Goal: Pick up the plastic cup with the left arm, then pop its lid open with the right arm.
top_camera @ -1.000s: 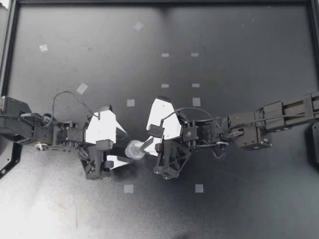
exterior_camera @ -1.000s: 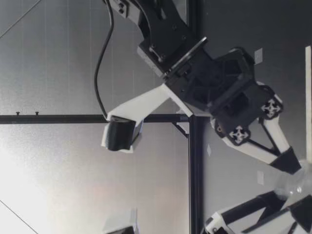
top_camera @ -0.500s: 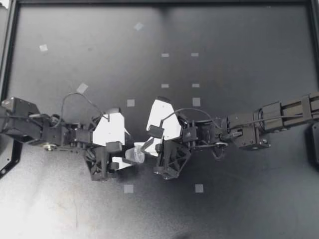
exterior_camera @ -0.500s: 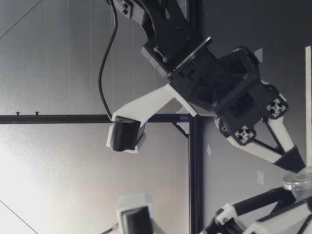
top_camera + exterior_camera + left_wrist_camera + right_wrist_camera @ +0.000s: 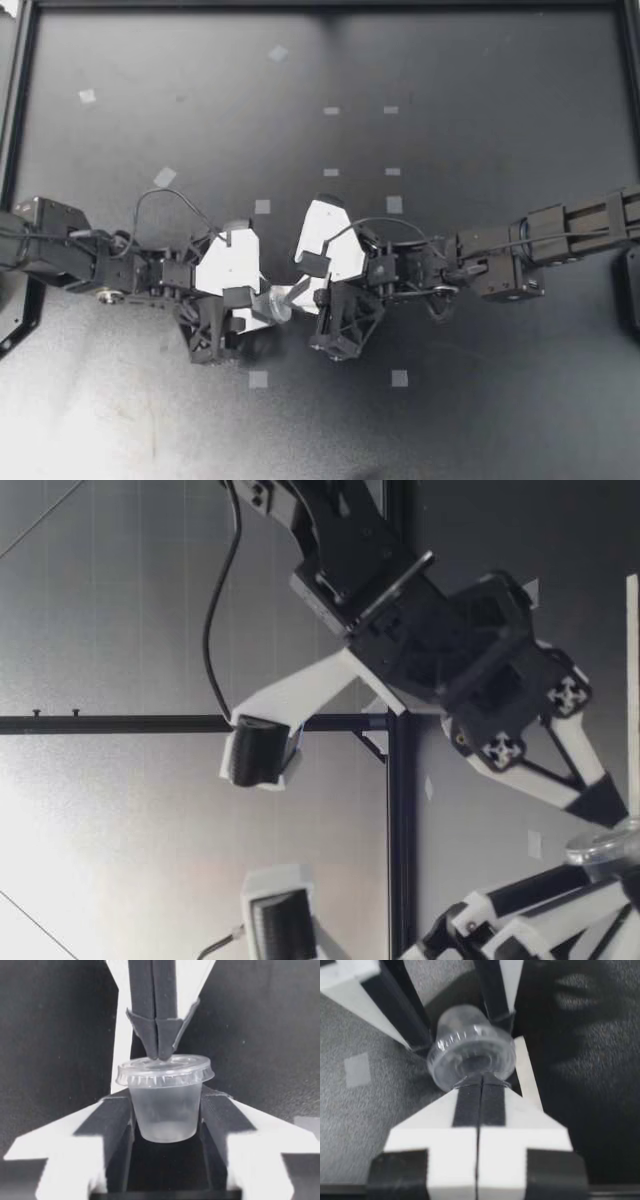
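- Looking down from above, you find both arms meeting near the middle of the dark table (image 5: pixel 480 120), with a small clear cup (image 5: pixel 273 305) between them.
- Your left gripper (image 5: pixel 258 306) comes in from the left side and has the cup in its grasp.
- The left wrist view shows that hold plainly. The left gripper (image 5: pixel 166 1110) is parted only as wide as the cup (image 5: pixel 167 1107), and its two fingers (image 5: pixel 114 1125) press the cup's sides from both flanks, just under the rim.
- The cup is tilted in that grip, and its clear lid (image 5: pixel 165 1070) is seated on top.
- Your right gripper (image 5: pixel 292 296) reaches in from the right side, and its fingers are pressed fully together.
- In the left wrist view the right gripper (image 5: pixel 159 1045) comes down with its joined tips touching the top of the lid.
- In the right wrist view those tips (image 5: pixel 481 1080) sit at the lid's (image 5: pixel 470 1052) edge. None of the rim is pinched between them.
- The low view shows the cup (image 5: pixel 606 846) with its lid toward the right gripper (image 5: pixel 608 808).
- You cannot tell from any view whether the cup's base rests on the table or hangs just clear of it.
- Two pale tape squares (image 5: pixel 258 379) and (image 5: pixel 399 378) lie on the table near the grippers, apart from the cup.
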